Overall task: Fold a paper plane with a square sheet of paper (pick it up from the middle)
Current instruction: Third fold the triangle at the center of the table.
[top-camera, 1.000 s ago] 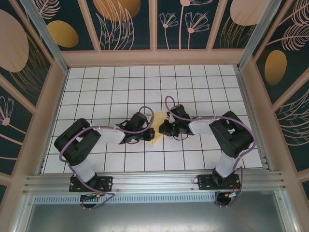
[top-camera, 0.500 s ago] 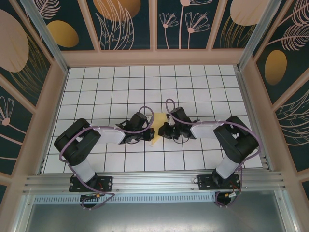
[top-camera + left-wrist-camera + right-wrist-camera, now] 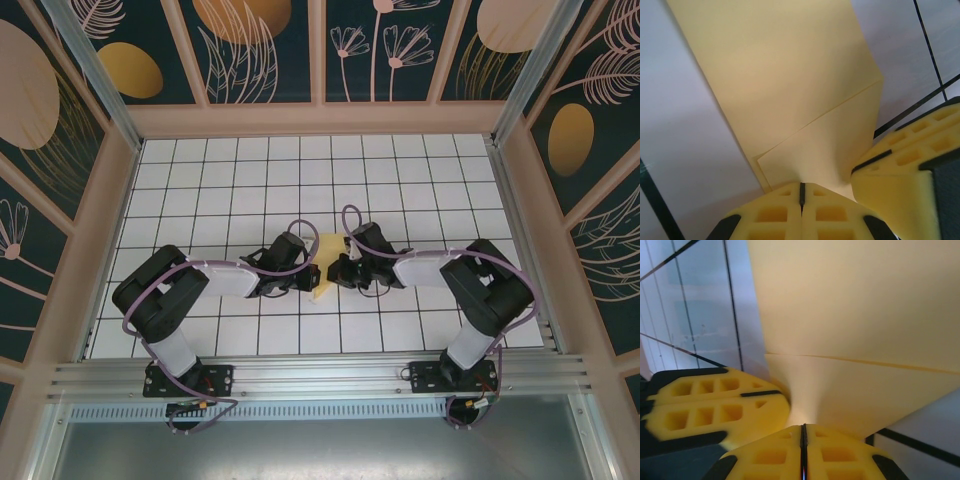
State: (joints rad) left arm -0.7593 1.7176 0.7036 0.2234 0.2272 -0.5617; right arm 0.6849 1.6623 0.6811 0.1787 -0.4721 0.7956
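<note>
From the near edge of the table [image 3: 400, 180], the two arms reach inward and meet over the middle tiles, their wrists almost nose to nose. The left gripper [image 3: 801, 192] has its yellow pads pressed flat together with only a dark seam between them, and a flap of the sheet of paper [image 3: 324, 290] runs straight down into that seam, so it reads as pinched on the paper. The right gripper [image 3: 803, 437] stands the same way, but with its pads slightly apart, sliding over a flap that narrows into them. Each wrist camera sees the other gripper's finger just beside its own, so both grippers sit at nearly one spot on the sheet. From above, the pale-yellow paper lies between the two tools on the white grid. Its long axis runs from near to far, across the line that joins the grippers, and a little of it shows on the near side while more stretches away beyond them. A sharp crease crosses the sheet just past each pair of pads, and beyond it the paper spreads wide and smooth. Neither arm is the nearer one, though only the left holds it in place. Any fold now likely turns on the right gripper sliding along that long axis while the left stays still, or the thin sheet may tear or slip.
</note>
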